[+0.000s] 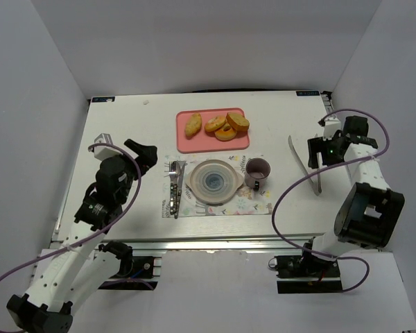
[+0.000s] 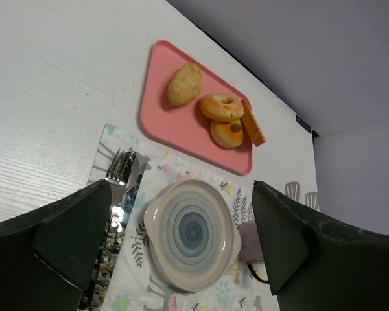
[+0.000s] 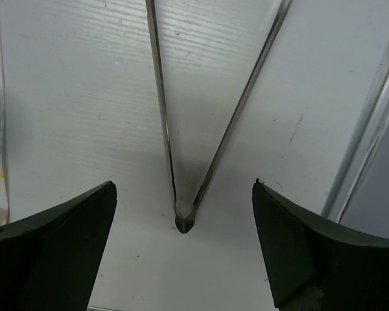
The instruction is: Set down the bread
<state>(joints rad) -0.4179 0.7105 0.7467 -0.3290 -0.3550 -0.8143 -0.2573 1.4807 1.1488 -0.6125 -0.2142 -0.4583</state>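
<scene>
Black and wide open, my right pincer point(image 3: 183, 186) holds nothing. Its jaws straddle the hinge end of steel tongs point(image 3: 161, 97) lying flat on the table just below; I cannot tell whether they touch. My left pincer point(image 2: 181, 188), also wide open and empty, hangs well to the left of the plate point(image 2: 157, 214).

The bread point(image 1: 217, 125) is four small golden toasted pieces, ovals and rings, on a pink tray point(image 1: 187, 144) at the table's far middle. It is well apart from my right pincer, to its left.

I judge the pieces light, stiff and crumbly. Grip one gently across its narrow width.
</scene>
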